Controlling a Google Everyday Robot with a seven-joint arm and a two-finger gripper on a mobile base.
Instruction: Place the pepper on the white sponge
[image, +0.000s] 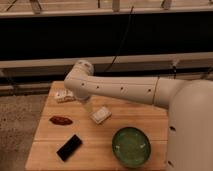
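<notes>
Wooden counter (145, 118) below a dark wall: the jaws hang low just left of the white sponge (100, 115); I cannot tell how wide they stand. The pepper (60, 120) lies farther left on the boards, apart from them. A black slab (69, 147) and a green bowl (131, 146) sit nearer the front. By my judgement, grasping, carrying and placing all remain.

A wooden tabletop (145, 120) carries a green bowl (131, 146) at front right. A flat black rectangular object (69, 147) lies askew at front left, and a white patterned carton (63, 96) sits at the back left edge. The gripper (90, 107) hangs low just right of the carton. A black cable (122, 45) runs down behind.
</notes>
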